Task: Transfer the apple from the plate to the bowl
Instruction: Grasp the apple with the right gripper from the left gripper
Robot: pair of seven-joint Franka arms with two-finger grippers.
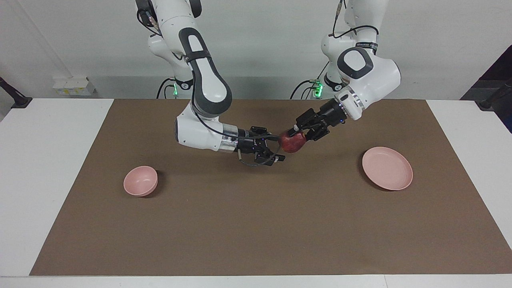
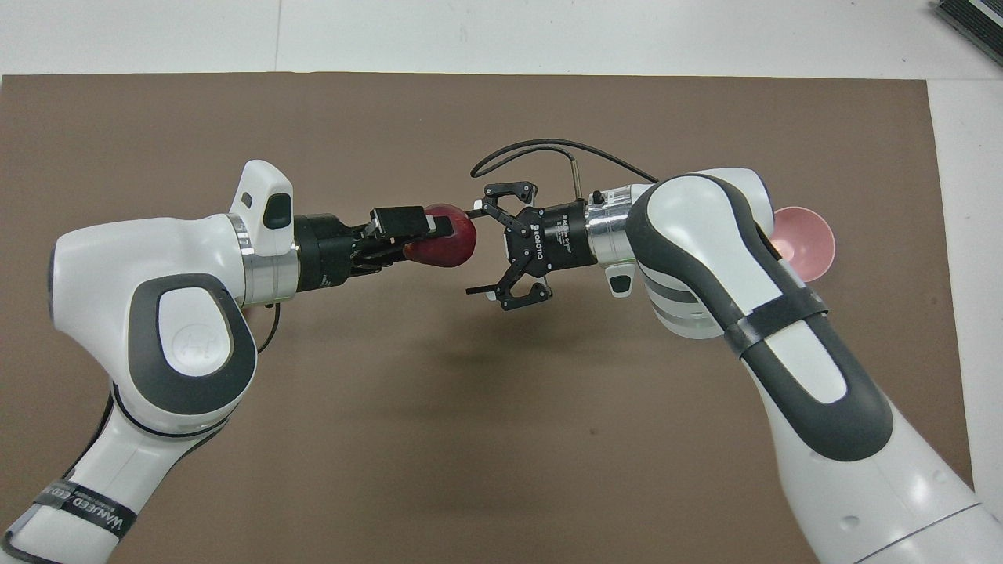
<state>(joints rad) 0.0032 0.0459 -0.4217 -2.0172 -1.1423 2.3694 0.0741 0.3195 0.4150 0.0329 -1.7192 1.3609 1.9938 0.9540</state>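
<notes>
The dark red apple point(image 1: 292, 143) is up in the air over the middle of the brown mat, held by my left gripper point(image 1: 299, 134), which is shut on it. In the overhead view the apple point(image 2: 448, 241) sits at the tip of the left gripper point(image 2: 435, 233). My right gripper point(image 1: 281, 148) is open wide, its fingertips right at the apple's free side, at the same height point(image 2: 472, 251). The pink plate point(image 1: 387, 168) lies empty toward the left arm's end; the overhead view hides it under the left arm. The pink bowl point(image 1: 140, 181) stands empty toward the right arm's end, partly covered by the right arm point(image 2: 807, 243).
The brown mat point(image 1: 256, 224) covers most of the white table point(image 1: 48, 160). A black cable point(image 2: 541, 149) loops from the right gripper's wrist. Both arms stretch high across the part of the mat nearest the robots.
</notes>
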